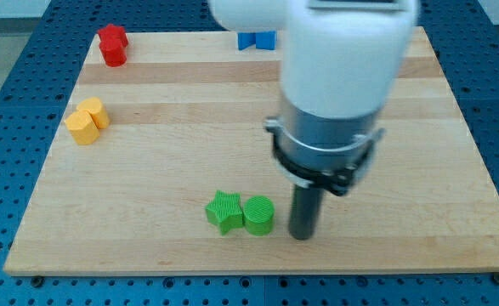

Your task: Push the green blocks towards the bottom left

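Wooden board (pixel 147 85) | my tip (pixel 302 235) upright, just right of green cylinder (pixel 259 215)

My white arm hangs upright from the view's top, my tip (pixel 303 235) down on the surface.

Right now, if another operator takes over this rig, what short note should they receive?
My tip: on the board, just to the view's right of the green cylinder, close beside it; contact cannot be confirmed.
Green blocks: the green star and the green cylinder sit side by side, touching, near the view's bottom centre of the board.
Done: the two greens are together, with the tip on their right side.
Left: they are not yet at the bottom left; probably push leftward along the bottom edge.
Others, far off: two yellow blocks at left, two red blocks top left, two blue blocks at top.
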You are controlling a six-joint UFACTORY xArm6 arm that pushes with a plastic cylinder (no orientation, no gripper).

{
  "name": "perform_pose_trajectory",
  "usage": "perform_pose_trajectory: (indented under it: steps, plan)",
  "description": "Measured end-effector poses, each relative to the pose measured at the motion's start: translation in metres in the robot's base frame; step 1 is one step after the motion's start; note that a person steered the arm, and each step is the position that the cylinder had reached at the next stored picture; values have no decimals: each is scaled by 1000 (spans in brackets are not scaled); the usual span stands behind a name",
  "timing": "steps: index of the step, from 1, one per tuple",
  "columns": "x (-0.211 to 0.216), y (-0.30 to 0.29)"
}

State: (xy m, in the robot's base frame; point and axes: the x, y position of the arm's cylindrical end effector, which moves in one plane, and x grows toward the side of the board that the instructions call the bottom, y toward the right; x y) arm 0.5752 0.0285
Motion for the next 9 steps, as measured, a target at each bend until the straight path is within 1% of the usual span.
perform_pose_trajectory:
  steps: [1, 2, 3, 4, 5, 6, 7, 8, 9]
  plan:
    - [-6, -45]
    - [-6, -74]
    - [-6, -80]
    - [-6, -45]
    - [-23, -35]
    - [-24, -87]
    - [-24, -154]
    - [-24, -186]
    - [-21, -148]
